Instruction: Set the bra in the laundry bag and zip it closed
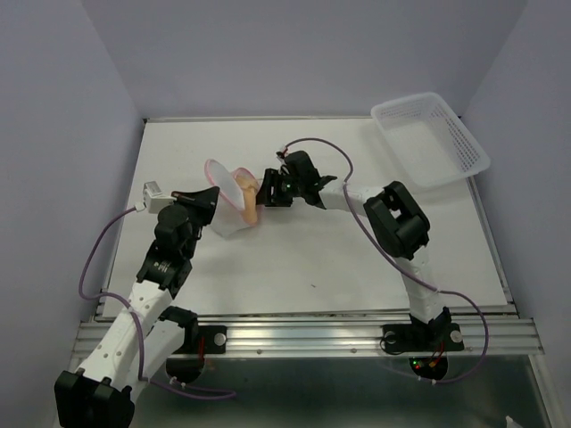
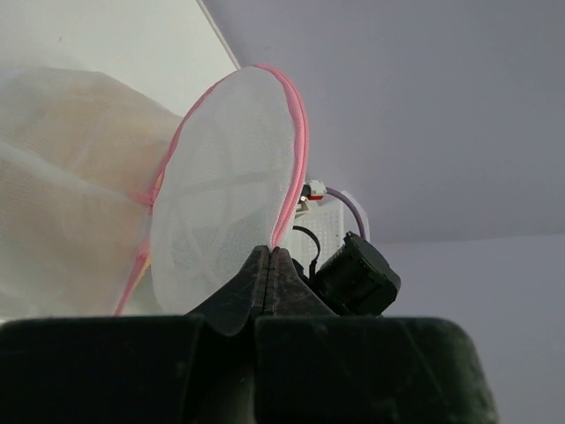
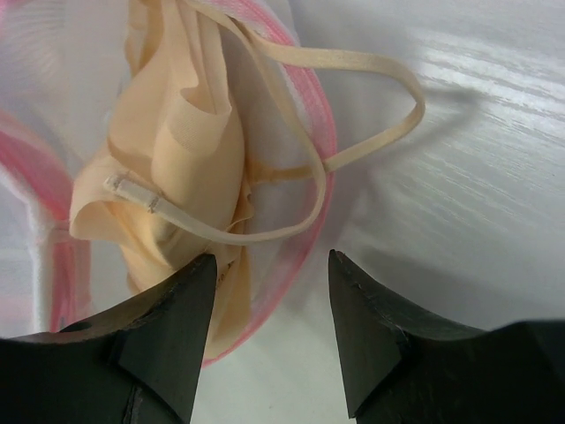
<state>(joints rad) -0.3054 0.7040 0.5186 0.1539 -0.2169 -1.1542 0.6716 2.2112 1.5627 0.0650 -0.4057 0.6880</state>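
Observation:
The white mesh laundry bag [image 1: 228, 207] with its pink zipper rim lies on the table's left-middle, its round lid [image 2: 231, 190] standing up. My left gripper [image 2: 271, 252] is shut on the lid's pink rim and holds it open. The peach bra [image 3: 181, 159] lies bunched in the bag's mouth, with a strap [image 3: 371, 102] looping out over the pink rim onto the table. It also shows in the top view [image 1: 249, 191]. My right gripper [image 3: 272, 261] is open and empty, right at the bag's opening, its left finger by the bra's lower edge.
A white slotted plastic basket [image 1: 433, 135] sits at the table's back right corner. The table [image 1: 339, 259] is white, with a metal rail along its near edge. Purple cables trail from both arms.

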